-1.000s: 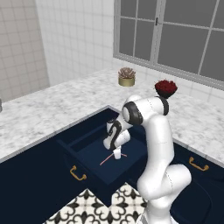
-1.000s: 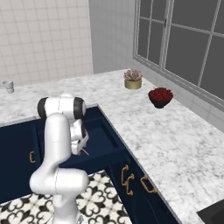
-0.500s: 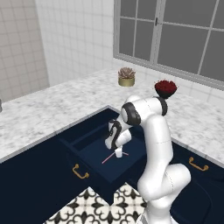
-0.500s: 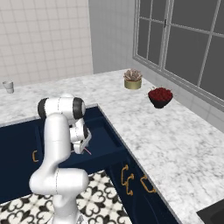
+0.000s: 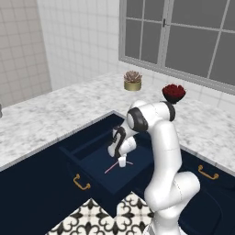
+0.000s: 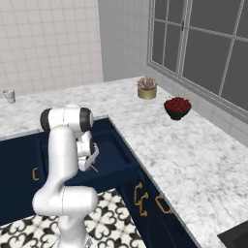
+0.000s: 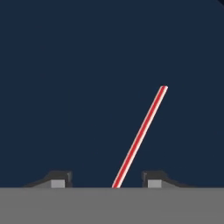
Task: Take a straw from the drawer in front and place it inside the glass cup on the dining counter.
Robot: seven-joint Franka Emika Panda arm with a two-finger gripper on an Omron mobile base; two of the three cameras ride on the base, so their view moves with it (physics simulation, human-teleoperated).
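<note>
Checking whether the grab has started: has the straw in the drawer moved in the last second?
No. The straw lies in the same spot on the drawer floor, just as far behind the brass handle in the left base view.

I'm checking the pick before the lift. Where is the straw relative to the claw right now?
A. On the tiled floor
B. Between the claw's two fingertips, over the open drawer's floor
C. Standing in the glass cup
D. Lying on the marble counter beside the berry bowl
B: in the hand view the straw runs up from between the fingertips of the claw, with the navy drawer floor behind it.
</note>
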